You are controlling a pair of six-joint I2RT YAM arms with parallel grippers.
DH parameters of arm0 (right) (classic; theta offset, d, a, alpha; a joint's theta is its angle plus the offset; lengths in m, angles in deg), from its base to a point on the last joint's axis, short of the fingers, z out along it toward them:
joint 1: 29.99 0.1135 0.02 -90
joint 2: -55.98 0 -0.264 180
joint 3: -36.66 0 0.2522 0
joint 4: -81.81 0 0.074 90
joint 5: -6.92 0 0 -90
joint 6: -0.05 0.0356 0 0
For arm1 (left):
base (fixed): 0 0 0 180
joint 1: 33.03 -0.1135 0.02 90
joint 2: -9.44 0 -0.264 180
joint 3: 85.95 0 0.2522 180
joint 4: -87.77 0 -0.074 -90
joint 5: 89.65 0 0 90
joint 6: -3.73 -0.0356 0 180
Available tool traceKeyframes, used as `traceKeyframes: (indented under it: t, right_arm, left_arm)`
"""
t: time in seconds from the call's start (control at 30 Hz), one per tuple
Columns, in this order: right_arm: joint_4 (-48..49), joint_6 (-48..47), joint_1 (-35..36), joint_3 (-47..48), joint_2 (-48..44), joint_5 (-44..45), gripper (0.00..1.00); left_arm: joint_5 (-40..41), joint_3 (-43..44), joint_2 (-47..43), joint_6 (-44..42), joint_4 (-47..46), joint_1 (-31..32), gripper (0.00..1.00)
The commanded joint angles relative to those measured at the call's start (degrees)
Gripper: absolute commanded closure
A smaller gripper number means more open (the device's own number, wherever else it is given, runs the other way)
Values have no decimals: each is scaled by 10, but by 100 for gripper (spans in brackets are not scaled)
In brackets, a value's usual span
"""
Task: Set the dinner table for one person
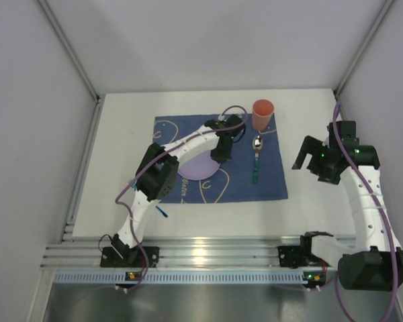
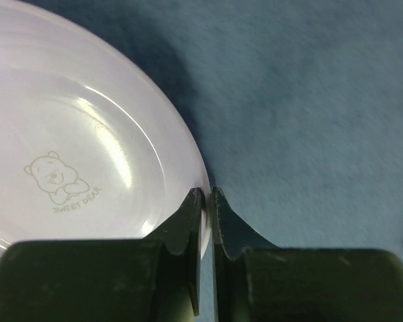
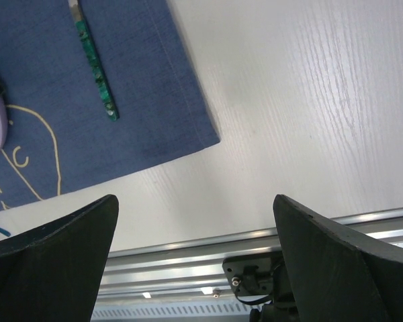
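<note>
Top external: pinching rim of lilac plate (image 2: 87, 121) with left fingers (image 2: 201, 201), nearly closed, on blue cloth (image 1: 272, 182) at middle of white bench (image 1: 121, 174). Holding right fingers (image 1: 301, 159) spread wide and empty above bench, right of cloth. On cloth beside plate, spoon (image 1: 256, 157); orange cup (image 1: 262, 113) just beyond.

Glossy plate (image 2: 87, 100); matt dinner table (image 3: 309, 121)

Bright, even light is falling from above, casting faint shadows. Glare is shining off the metal rail (image 1: 201, 253) and streaking the plate (image 2: 87, 134); the near fingers (image 3: 47, 268) are looking blurred.
</note>
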Motion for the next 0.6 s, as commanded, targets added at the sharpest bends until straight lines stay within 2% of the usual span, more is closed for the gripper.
traceKeyframes:
  t: [0.0, 0.13, 0.37, 0.57]
  right_arm:
    - [8, -7, -9, 6, 0, 2, 0]
    - [9, -8, -9, 5, 0, 2, 0]
    - [9, -6, -9, 6, 1, 4, 0]
    - [11, -6, -9, 6, 5, 5, 0]
  left_arm:
    - [12, -25, -16, -28, 17, -29, 98]
    - [-4, 23, -15, -53, 39, -27, 100]
    - [-12, 155, -8, -55, 74, 3, 100]
    - [-14, 160, 2, -42, 78, 22, 100]
